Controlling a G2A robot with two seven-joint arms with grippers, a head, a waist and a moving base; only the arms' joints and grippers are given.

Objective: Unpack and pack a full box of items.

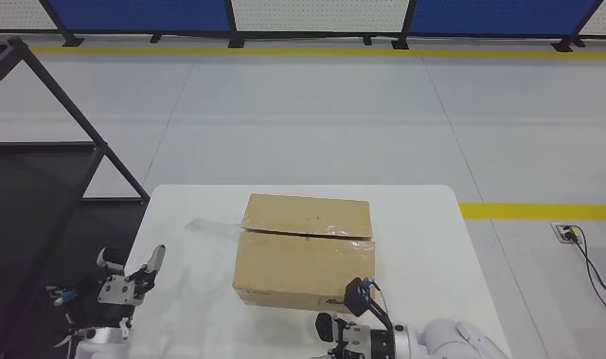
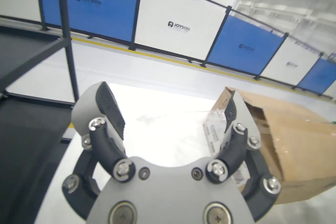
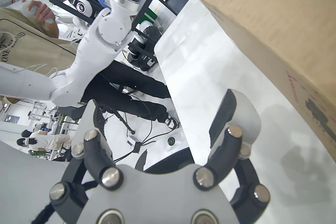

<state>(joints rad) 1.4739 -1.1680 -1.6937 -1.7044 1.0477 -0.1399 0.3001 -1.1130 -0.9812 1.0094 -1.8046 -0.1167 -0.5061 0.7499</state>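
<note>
Brown cardboard box, rectangular, flaps shut, contents hidden | smooth white table | left gripper spread, empty | right gripper spread, empty

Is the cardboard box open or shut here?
Shut: the cardboard box has its two top flaps folded down, meeting at a slightly uneven seam across the top; no contents show.

pale grey floor, yellow line, blue-white fence panels behind, black rack beside table.
</note>
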